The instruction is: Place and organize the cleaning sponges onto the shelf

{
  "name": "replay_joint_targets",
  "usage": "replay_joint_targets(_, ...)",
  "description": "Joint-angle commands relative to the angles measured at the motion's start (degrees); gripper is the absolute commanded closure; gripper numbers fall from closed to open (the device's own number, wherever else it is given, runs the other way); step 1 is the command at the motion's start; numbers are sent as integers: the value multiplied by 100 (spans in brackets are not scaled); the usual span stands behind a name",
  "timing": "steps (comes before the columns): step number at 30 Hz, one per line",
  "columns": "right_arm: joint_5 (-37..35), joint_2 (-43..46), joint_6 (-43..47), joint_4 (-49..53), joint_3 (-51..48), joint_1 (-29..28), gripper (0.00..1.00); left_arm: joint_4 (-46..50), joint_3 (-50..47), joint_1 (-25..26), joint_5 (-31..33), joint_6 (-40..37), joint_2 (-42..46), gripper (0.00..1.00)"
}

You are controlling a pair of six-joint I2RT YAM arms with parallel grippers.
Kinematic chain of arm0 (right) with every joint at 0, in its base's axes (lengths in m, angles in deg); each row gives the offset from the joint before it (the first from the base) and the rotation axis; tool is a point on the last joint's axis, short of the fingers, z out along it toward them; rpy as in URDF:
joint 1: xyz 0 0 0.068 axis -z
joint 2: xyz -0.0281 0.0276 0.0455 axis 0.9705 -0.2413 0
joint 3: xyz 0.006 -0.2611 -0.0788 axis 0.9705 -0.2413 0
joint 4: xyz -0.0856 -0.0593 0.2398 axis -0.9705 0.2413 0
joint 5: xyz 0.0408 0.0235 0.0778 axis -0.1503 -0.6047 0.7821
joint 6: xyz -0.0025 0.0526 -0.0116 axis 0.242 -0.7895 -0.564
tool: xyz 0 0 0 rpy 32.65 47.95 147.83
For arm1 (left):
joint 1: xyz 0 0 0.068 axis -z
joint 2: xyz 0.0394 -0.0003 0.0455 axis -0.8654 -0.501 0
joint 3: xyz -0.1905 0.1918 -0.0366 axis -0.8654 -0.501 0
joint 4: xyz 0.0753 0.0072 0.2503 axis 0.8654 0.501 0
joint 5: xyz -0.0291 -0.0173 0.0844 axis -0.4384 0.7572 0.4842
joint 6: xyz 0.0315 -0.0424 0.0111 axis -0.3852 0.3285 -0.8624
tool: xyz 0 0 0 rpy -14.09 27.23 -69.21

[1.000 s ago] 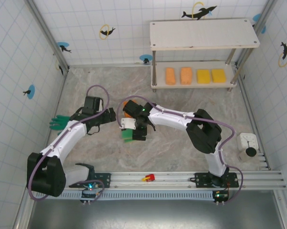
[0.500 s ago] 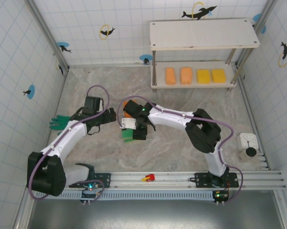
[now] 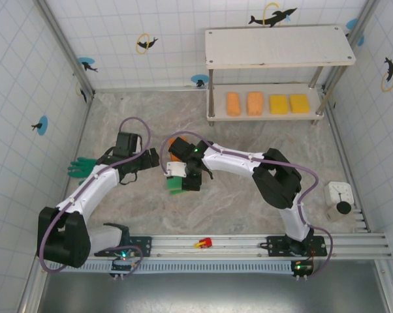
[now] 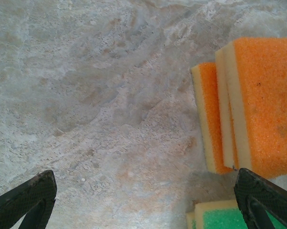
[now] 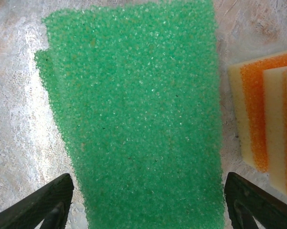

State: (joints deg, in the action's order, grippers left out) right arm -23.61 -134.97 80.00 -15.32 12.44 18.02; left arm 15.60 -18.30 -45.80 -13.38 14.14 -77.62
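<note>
We see the desk [image 3: 262, 195] with the shelf [image 3: 278, 47] at 1 o'clock. Its top board is bare, and four sponges [image 3: 255, 103] sit in a row on its lower board, two orange and two yellow.

Near the desk's middle our right gripper [image 5: 146, 202] hangs over the green sponge [image 5: 134, 119], which lies flat. The gripper's fingers are spread wide, one at 12 and one at 6 o'clock of the sponge, and neither touches it. Our left gripper [image 4: 143, 202] sits at 9 o'clock of the right one, likewise spread, with bare desk below it and nothing pinched. In the top view the orange sponges [image 4: 262, 105], overlapping in a small stack, lie at 12 o'clock of the green one.

We judge the green sponge light, soft and rough-topped. It should squash rather than slip, so a gentle squeeze ought to be enough. We would take it across its short width, on the two long edges near the middle, so it neither droops nor twists.
</note>
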Motion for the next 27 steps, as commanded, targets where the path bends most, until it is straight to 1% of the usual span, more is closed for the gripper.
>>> replay_joint_targets(1,55,-127,-44,-46,232,33,18,-6,-72,-49,7,18,30,3)
replay_joint_targets(11,63,-123,-57,51,266,1,27,-24,-66,-51,10,33,-23,3)
replay_joint_targets(20,42,-169,-76,86,284,-7,31,3,-69,-40,39,41,12,3)
replay_joint_targets(27,37,-127,-94,137,292,1,32,-15,-51,-53,20,50,-18,3)
